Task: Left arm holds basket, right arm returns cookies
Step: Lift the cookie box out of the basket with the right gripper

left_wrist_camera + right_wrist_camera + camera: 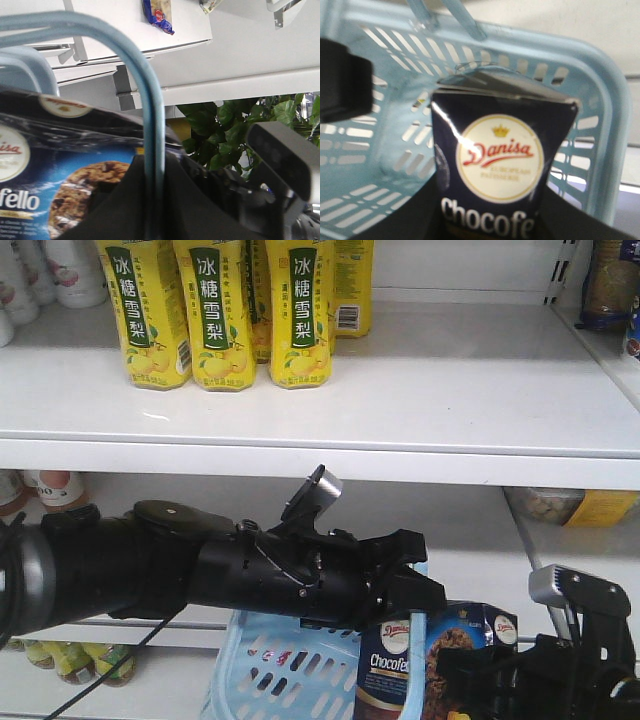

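The light blue basket (262,668) hangs low in the front view by its handle (153,115). My left gripper (412,592) (154,200), at the end of the thick black left arm (150,565), is shut on that handle. The cookies (400,665) (502,150) are a dark navy box with a round white logo, standing upright over the basket's open top (615,120). My right gripper (500,215) is shut on the box's lower part; the black right arm (565,660) shows only partly at the bottom right. The left wrist view sees the box (55,180) just behind the handle.
A white shelf board (420,390) runs above the arms, with yellow drink bottles (220,310) at its back left. A lower shelf (470,540) lies behind the basket, with a yellow pack (590,508) at its right. Green plant leaves (235,125) show past the shelf end.
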### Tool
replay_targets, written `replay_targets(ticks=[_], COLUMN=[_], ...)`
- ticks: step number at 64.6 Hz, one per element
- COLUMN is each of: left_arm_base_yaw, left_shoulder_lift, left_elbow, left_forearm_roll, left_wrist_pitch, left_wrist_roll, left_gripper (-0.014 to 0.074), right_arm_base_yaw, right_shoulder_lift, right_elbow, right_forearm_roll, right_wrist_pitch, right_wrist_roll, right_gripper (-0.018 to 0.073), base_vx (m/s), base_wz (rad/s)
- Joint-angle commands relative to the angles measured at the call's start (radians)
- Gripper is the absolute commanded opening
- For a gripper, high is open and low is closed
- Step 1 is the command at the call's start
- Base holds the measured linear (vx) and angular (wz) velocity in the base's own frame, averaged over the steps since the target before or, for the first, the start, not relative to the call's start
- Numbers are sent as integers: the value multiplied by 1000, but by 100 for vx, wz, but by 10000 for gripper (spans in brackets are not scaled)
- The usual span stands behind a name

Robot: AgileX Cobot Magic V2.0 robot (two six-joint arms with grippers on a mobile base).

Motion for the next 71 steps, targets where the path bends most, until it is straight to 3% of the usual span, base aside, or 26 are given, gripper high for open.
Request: replay_targets(ticks=[1,22,35,47,71], left_arm_base_yaw=[2,2,2,2,2], left_shoulder_lift=[-44,-44,-44,-44,-44], left_elbow=[-30,-30,-30,-30,-30], left_forearm_roll=[-62,-62,-62,-62,-62], left_wrist_pitch=[3,3,3,3,3], left_wrist_roll=[32,32,32,32,32], left_gripper=[-6,-6,-6,-6,-6], right_arm_base_yaw=[-4,-4,-4,-4,-4], right_shoulder_lift=[-44,-136,-177,-215,-414], right_elbow=[-25,-25,-25,-25,-26], right_forearm_roll=[8,-29,-150,-370,-915], right_wrist_pitch=[-32,-17,36,77,252], right_wrist_roll=[-4,10,111,309,847], right_gripper=[209,209,209,209,211], base_vx=[0,0,0,0,0], base_wz=[0,0,0,0,0])
